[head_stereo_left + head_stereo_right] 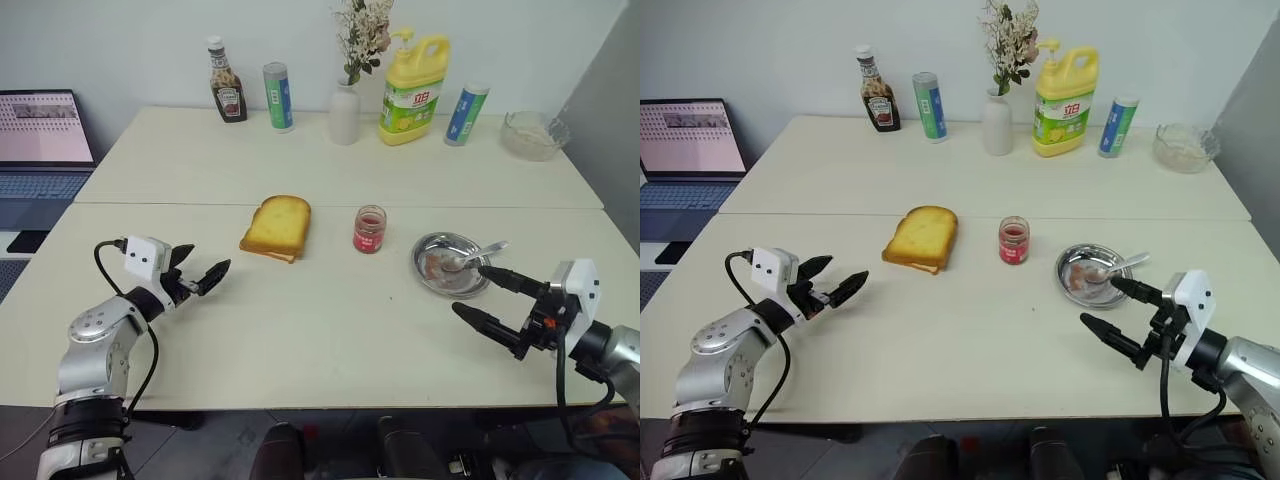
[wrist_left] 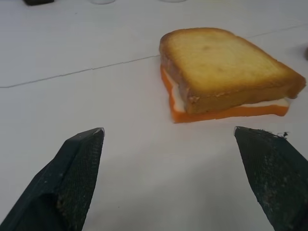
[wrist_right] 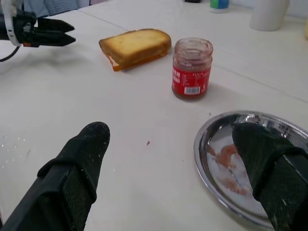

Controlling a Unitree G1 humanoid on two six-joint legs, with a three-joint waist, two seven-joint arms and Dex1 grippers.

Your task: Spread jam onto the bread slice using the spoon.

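Right wrist view: right gripper (image 3: 168,168) spread wide and empty over the cream table (image 1: 300,340), beside the round metal dish (image 1: 428,272). Small silver spoon (image 1: 478,255) lies in that dish near the right edge; its handle should be pinched first, judged. Left gripper (image 1: 203,270) likewise released, empty, near the left edge. Thick golden bread slice (image 1: 277,226) and clear glass jar of red jam (image 1: 369,230) sit mid-table. Jar label: barcode only, text unreadable.

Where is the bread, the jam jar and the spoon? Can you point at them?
bread (image 1: 277,225), left eye view, middle of its golden top.
jam jar (image 1: 369,230), left eye view, on its red label.
spoon (image 1: 479,254), left eye view, along its handle over the round dish's rim.
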